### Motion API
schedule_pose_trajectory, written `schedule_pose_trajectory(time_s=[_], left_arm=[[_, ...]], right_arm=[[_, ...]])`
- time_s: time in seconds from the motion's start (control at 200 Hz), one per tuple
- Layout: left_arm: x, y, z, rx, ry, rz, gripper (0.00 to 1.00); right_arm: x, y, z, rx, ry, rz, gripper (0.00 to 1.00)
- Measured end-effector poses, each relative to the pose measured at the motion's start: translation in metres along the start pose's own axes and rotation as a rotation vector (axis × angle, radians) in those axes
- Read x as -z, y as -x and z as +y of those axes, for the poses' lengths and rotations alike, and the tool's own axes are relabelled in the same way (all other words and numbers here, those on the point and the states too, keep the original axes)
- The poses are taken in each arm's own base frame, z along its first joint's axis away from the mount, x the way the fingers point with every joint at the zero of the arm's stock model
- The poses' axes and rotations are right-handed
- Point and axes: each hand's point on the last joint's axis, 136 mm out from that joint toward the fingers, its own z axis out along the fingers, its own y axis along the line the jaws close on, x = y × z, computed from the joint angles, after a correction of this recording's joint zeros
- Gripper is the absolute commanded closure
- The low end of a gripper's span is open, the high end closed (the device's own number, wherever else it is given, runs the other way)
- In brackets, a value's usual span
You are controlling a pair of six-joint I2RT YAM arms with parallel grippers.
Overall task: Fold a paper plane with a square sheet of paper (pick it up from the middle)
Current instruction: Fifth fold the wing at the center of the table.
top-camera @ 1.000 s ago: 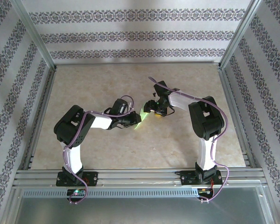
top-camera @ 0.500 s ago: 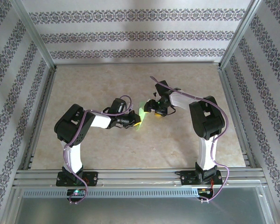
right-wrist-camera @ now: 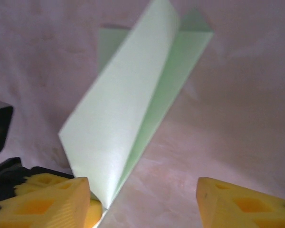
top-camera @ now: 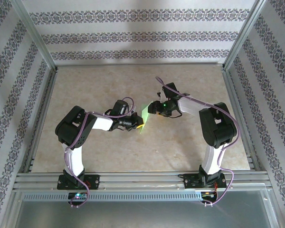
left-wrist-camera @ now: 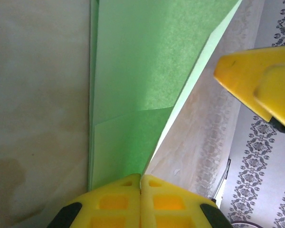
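Observation:
The square sheet of paper (top-camera: 145, 115) is light green and folded along a centre crease into a narrow V, held above the middle of the table. My left gripper (top-camera: 137, 125) is shut on its near end; in the left wrist view the yellow fingertips (left-wrist-camera: 140, 183) pinch the crease and the paper (left-wrist-camera: 142, 61) rises away from them. My right gripper (top-camera: 155, 108) is just right of the sheet. In the right wrist view it (right-wrist-camera: 142, 202) is open, with the paper (right-wrist-camera: 123, 118) next to its left finger (right-wrist-camera: 52, 199). A right finger (left-wrist-camera: 256, 78) also shows in the left wrist view.
The beige table top (top-camera: 133, 83) is ringed by aluminium frame rails (top-camera: 137, 178) and patterned walls. Both arms reach inward and meet at the centre.
The right gripper has moved up slightly, its jaws have narrowed somewhat, and its elbow has swung right. The left gripper stays shut on the paper.

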Motion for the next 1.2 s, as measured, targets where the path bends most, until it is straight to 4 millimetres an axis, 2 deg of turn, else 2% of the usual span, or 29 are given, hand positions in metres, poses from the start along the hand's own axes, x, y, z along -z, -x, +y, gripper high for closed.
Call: schedule_pose_trajectory(time_s=[0.12,0.275,0.44,0.635,1.199], left_arm=[[0.000,-0.001,-0.001,0.006,-0.004,0.007,0.94],[0.000,-0.001,-0.001,0.010,-0.004,0.007,0.94],[0.000,-0.001,-0.001,0.011,-0.004,0.007,0.94],[0.000,-0.001,-0.001,0.010,-0.005,0.007,0.94],[0.000,-0.001,-0.001,0.010,-0.004,0.007,0.94]], right_arm=[[-0.001,0.004,0.005,0.010,0.019,-0.010,0.45],[-0.011,0.009,0.011,0.014,0.038,-0.004,0.46],[-0.026,0.009,0.011,-0.005,0.039,0.022,0.47],[-0.035,0.011,0.010,-0.028,0.039,0.034,0.48],[-0.040,0.014,0.010,-0.078,0.047,0.035,0.48]])
